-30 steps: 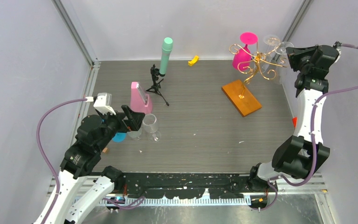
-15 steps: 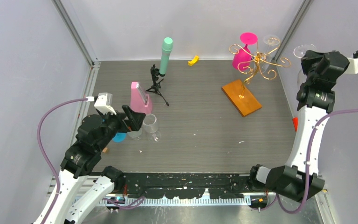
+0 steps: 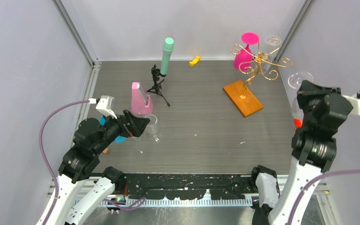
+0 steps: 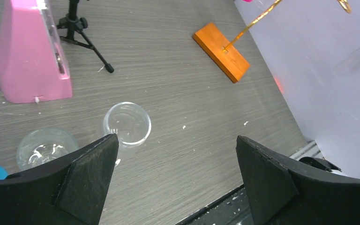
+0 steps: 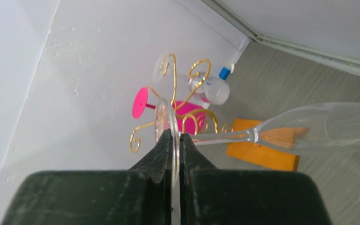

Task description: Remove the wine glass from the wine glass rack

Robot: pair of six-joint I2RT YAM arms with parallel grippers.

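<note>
The right end effector (image 5: 174,137) has carried the wine glass (image 5: 329,128) off the rack (image 3: 243,97).

Readable text/markings: none.
No lettering, brand, no. or sign legible in any view, incl. base of wine glass rack (image 3: 243,97) and pink block (image 4: 28,56).

Grey table (image 3: 206,136) — wine glass rack (image 3: 243,97) (orange base), tripod (image 3: 157,87).

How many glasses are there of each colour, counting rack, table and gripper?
Clear: 4, held wine glass in the right gripper, rack glass, two table glasses
Pink: 1, pink glass
Total: 5
</note>
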